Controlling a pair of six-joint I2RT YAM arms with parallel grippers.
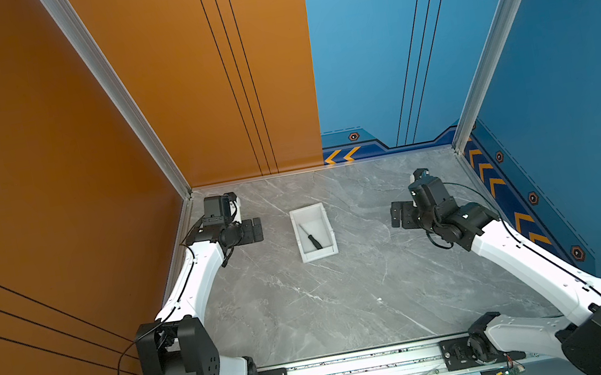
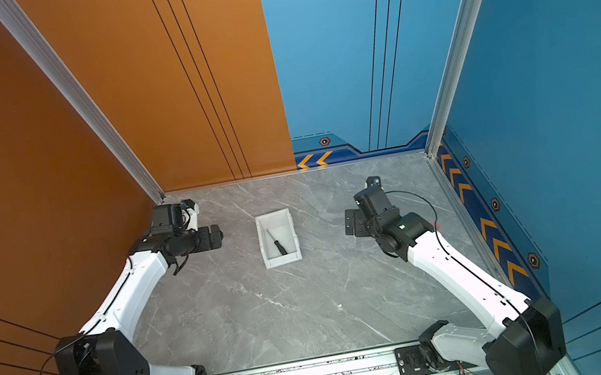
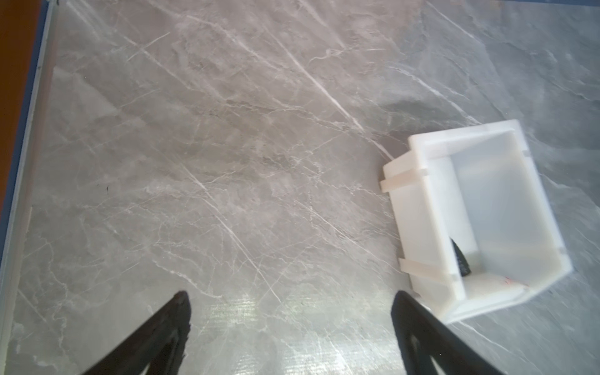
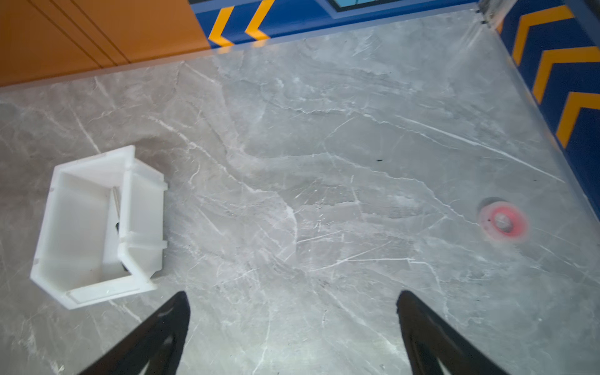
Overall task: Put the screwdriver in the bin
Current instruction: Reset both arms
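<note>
**Screwdriver lies inside the white bin, both grippers apart from it**

There is one bin (image 1: 330, 250), white, open on top, standing on the grey marble table (image 1: 311, 310) between the two arms. Inside it lies one screwdriver (image 1: 311, 237), flat on the floor of the bin, and I see no other thing in it. Its long axis runs nearly along the length of the bin, a little diagonal. The black handle is at the near end, toward the arm bases, and the thin shaft points to the far wall. Both top views show this (image 2: 277, 242).

The left gripper (image 3: 289, 300) has its fingers spread wide and holds nothing; it is beside the bin, not touching. The right gripper (image 4: 292, 300) is also spread wide and empty, well apart from the bin on the other side. One small red and white round thing (image 4: 502, 223) lies on the table near the right gripper; it is blurred.
</note>
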